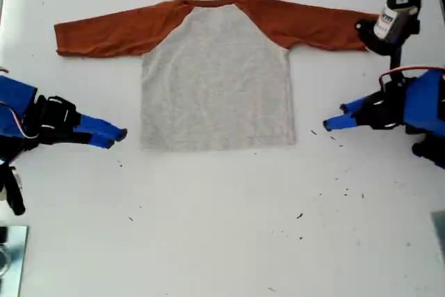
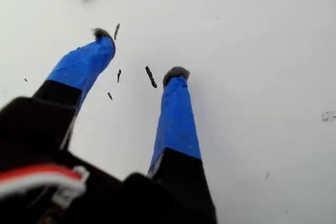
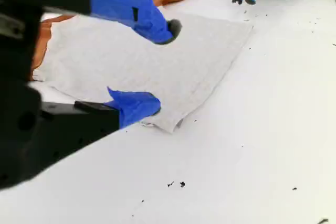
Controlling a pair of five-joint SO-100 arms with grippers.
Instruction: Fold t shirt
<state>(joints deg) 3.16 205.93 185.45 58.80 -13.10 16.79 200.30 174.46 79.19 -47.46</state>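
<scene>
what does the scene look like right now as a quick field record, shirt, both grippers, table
garment: small heather-grey t shirt with rust-orange long sleeves and collar
garment state: flat, sleeves spread, unfolded
my first gripper: open, empty, at the exterior view's right, apart from the hem
my second gripper: open, empty, at the exterior view's left, near the other hem corner
surface: white tabletop with scattered black specks
folding: not yet begun

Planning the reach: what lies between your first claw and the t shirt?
Between my first claw and the t shirt: only bare table with black specks, per the exterior view.
</scene>
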